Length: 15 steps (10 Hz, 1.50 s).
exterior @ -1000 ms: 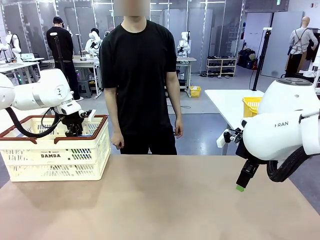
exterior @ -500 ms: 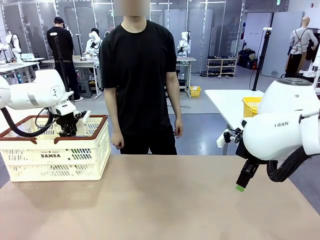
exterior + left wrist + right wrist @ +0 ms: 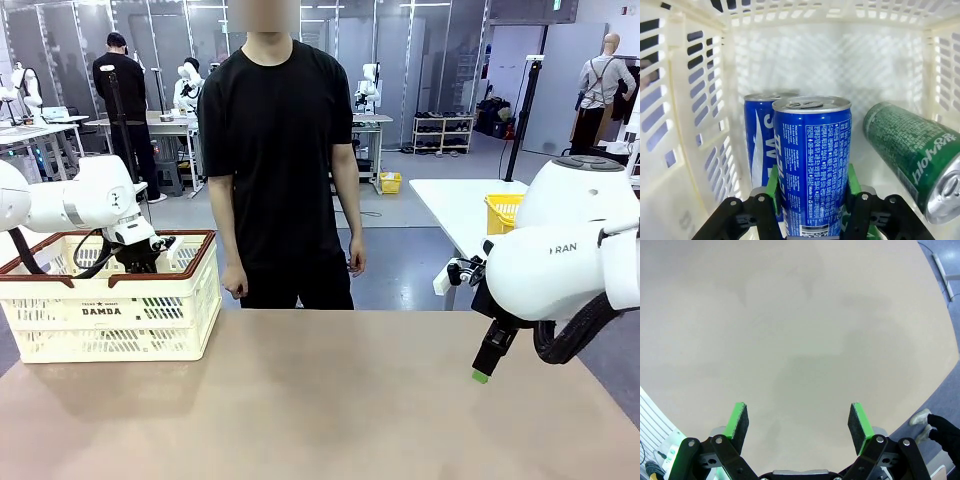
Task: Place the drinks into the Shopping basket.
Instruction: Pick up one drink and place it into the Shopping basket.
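In the left wrist view my left gripper (image 3: 812, 197) is shut on a blue can (image 3: 812, 160) with white lettering, held inside the cream-white Shopping basket (image 3: 685, 125). A second blue can (image 3: 757, 135) stands just behind it, and a green can (image 3: 912, 150) lies tilted at the right. From the front, the left gripper (image 3: 140, 258) reaches down into the basket (image 3: 110, 310) at the table's left. My right gripper (image 3: 797, 422) is open over bare table, with one green fingertip (image 3: 481, 376) showing at the right of the front view.
A person in black (image 3: 280, 150) stands at the far side of the tan table (image 3: 320, 400), arms hanging. A yellow mesh basket (image 3: 503, 212) sits on a white table behind at the right.
My left arm has shifted and tilted over the basket, lowering the gripper deeper inside it. The right arm has stayed still.
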### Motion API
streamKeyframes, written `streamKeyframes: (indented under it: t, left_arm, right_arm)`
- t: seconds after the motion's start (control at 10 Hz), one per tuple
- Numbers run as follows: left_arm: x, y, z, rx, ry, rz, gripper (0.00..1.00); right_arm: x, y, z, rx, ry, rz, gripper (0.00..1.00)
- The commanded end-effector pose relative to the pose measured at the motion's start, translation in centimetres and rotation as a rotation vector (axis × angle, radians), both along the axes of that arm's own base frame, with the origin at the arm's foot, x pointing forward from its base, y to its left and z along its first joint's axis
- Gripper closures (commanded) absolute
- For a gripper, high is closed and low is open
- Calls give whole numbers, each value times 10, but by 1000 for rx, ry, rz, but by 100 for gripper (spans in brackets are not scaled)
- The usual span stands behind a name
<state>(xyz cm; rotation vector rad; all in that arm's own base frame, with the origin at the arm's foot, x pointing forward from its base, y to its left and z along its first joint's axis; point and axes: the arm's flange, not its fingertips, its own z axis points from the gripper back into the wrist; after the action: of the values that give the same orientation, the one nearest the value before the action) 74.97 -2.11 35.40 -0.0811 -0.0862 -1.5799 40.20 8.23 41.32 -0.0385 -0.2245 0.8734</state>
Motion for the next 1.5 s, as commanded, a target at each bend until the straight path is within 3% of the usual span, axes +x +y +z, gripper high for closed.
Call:
streamKeyframes:
  t: [0.0,0.6,1.4]
  left_arm:
    - [4,2,1,-19,3,-9,43]
    - [-20,-7,-12,-28,19,-30,43]
    - [-26,-3,-30,-60,51,-18,43]
  right_arm:
    - [-1,1,0,-3,-12,-10,0]
    - [-1,1,0,-3,-12,-10,0]
    - [-1,1,0,-3,-12,-10,0]
